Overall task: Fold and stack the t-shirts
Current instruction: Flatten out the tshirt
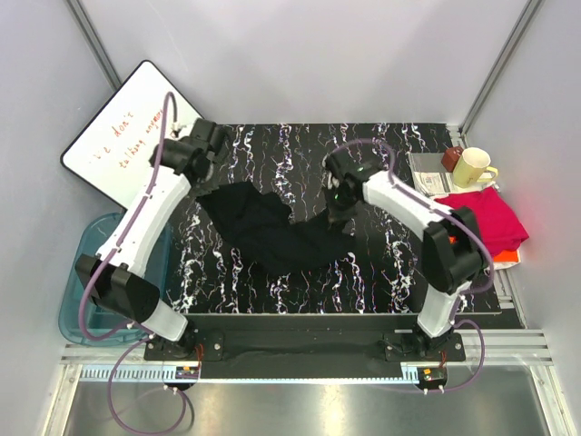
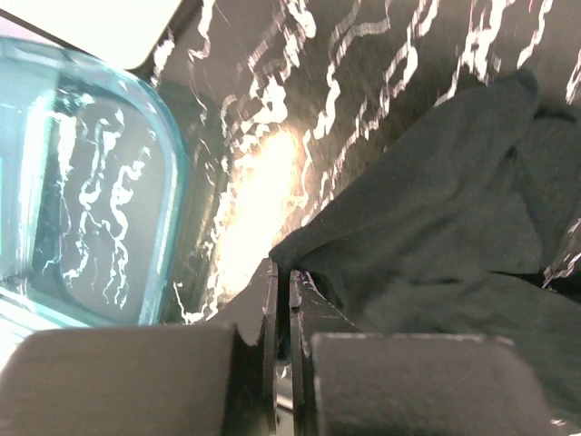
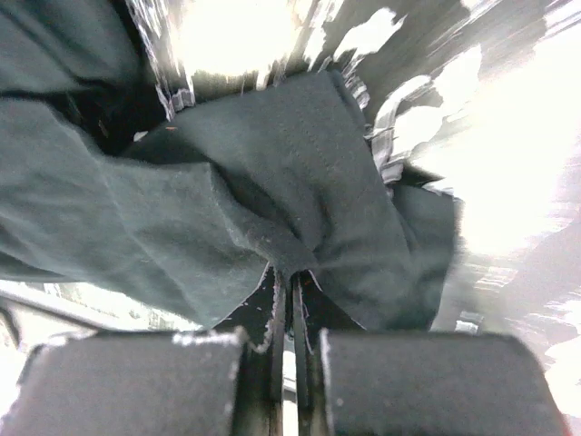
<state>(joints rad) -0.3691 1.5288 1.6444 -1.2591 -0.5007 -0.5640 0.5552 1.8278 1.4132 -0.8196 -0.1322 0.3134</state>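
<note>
The black t-shirt [image 1: 272,232] hangs in a sagging band between my two grippers over the middle of the black marbled table [image 1: 272,291]. My left gripper [image 1: 211,171] is shut on its left end; the left wrist view shows the cloth [image 2: 436,209] pinched between the fingertips [image 2: 283,272]. My right gripper [image 1: 338,202] is shut on its right end; the right wrist view shows bunched cloth [image 3: 272,182] clamped at the fingertips [image 3: 290,277]. The magenta-pink t-shirt [image 1: 490,218] lies folded at the right edge on an orange piece [image 1: 508,258].
A cream mug [image 1: 472,167] and a dark red object [image 1: 451,158] stand on a grey book [image 1: 428,173] at the back right. A whiteboard [image 1: 123,136] leans at the back left. A blue transparent bin [image 1: 86,291] sits left of the table, also in the left wrist view [image 2: 82,182].
</note>
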